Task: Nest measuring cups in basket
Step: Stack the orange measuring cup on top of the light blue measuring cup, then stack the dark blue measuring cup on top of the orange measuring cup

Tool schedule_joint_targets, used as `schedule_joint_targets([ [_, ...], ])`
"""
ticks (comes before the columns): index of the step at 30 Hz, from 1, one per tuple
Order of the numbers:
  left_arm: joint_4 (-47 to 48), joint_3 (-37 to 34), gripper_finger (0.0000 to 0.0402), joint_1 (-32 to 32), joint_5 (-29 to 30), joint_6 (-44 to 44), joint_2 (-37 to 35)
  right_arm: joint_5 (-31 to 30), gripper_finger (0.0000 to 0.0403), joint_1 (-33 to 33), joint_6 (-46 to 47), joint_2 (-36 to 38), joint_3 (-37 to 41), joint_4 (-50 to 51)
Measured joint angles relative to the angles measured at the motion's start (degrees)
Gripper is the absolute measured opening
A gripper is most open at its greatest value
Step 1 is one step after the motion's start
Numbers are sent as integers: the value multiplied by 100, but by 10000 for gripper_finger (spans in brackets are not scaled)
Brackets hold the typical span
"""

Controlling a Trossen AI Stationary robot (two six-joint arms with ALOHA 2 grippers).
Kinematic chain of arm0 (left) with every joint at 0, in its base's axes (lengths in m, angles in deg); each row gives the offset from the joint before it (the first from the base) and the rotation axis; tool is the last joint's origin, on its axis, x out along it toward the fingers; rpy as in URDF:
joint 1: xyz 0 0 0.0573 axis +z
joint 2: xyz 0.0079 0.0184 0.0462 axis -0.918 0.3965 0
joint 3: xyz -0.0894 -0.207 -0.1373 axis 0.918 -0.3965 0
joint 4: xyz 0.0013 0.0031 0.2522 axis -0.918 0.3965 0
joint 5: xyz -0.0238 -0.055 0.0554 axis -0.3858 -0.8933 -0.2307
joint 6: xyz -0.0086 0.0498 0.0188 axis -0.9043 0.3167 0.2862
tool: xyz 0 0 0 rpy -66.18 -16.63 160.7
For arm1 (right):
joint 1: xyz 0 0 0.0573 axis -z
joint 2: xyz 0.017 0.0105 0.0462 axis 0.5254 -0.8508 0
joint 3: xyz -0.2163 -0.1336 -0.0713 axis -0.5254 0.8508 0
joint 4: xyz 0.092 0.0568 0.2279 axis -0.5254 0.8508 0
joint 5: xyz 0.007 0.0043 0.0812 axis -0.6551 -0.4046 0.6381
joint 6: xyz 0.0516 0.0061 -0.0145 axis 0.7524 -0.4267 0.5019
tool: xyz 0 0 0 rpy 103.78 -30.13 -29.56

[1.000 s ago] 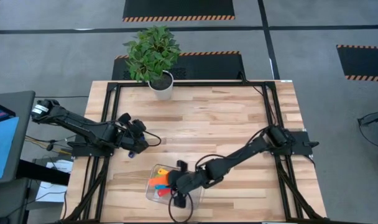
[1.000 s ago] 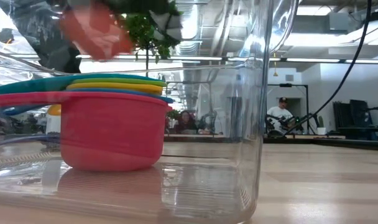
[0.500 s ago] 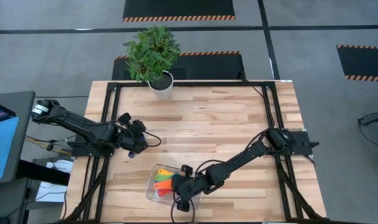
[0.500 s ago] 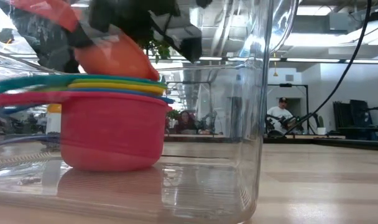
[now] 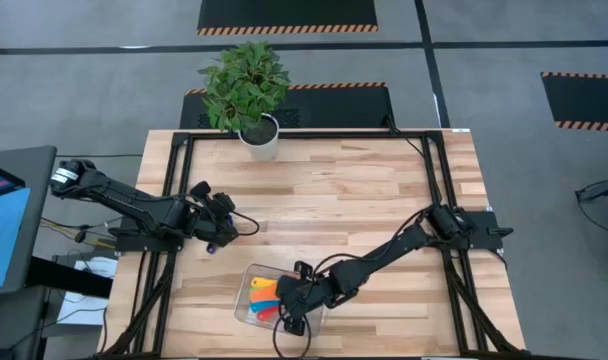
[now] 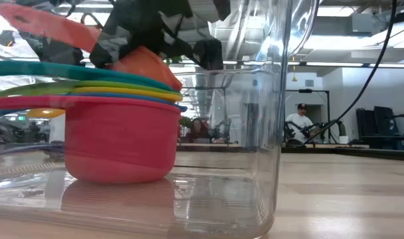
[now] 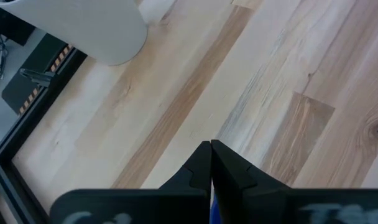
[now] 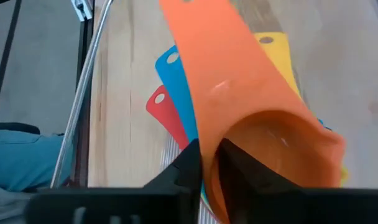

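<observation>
So the wooden table [image 5: 334,190] takes up most of the high view; the clear basket [image 5: 246,308] sits near its front edge, a bit left of centre, and the measuring cups [image 6: 119,143] are stacked inside it; the red cup is on the bottom with blue, yellow and teal rims layered over it, handles fanning out to one side.

The right arm reaches across the table into the basket; the right gripper [image 5: 287,302] is right over the stack, and in the right wrist view its fingers [image 8: 189,163] pinch the rim of the orange cup [image 8: 251,118]; jaws are nearly together, clamped on that thin rim; the orange cup sits tilted on top of the stack, its handle slanting up and away.

The left arm is parked over by the table's left side, well apart from the basket; the left gripper [image 7: 211,163] hovers over bare wood with jaws pressed together, nothing in them.

A white plant pot [image 5: 260,140] with a leafy plant stands at the far edge, out of the way; people are visible in the room beyond the table.
</observation>
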Motion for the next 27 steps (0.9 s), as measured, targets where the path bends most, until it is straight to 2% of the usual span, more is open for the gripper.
schedule_joint_targets([
  [6,0,0,0,0,-6,0,0,52,125,66,14,0,7,-73],
  [10,0,0,0,0,-8,0,0,552,153,103,14,0,-58,-160],
  [19,2,0,0,0,-11,147,0,660,172,242,-263,-3,-644,-68],
  [23,85,0,0,0,-127,222,0,696,164,434,-936,85,-1177,586],
  [27,341,0,0,0,-347,193,2,697,151,635,-1467,63,-1839,2509],
])
